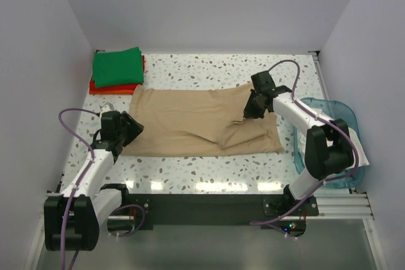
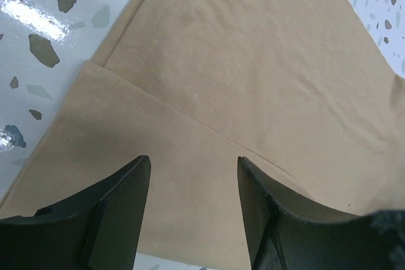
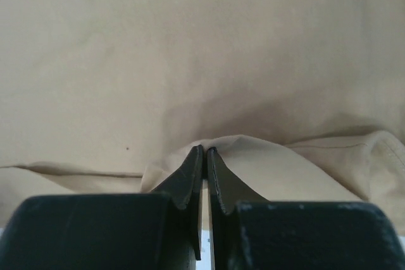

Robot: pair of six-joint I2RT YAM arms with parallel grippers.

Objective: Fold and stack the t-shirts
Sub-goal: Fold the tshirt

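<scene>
The tan-beige t-shirt point(image 1: 190, 121) lies spread across the middle of the table, partly folded, with the edge of its near layer at the right pulled up and toward the back. My right gripper point(image 1: 250, 110) is shut on a pinch of this tan cloth point(image 3: 253, 156) and holds it lifted over the shirt. My left gripper point(image 1: 131, 129) is open just above the shirt's left edge point(image 2: 190, 175), jaws wide apart with cloth between them. The green t-shirt point(image 1: 118, 66) lies folded on the folded red-orange t-shirt point(image 1: 114, 87) at the back left. The whitish t-shirt is in the blue tub at the right.
A translucent blue plastic tub point(image 1: 335, 137) stands at the right edge, behind my right arm. White walls close in the speckled table point(image 1: 202, 67) on three sides. A black rail point(image 1: 209, 203) runs along the near edge.
</scene>
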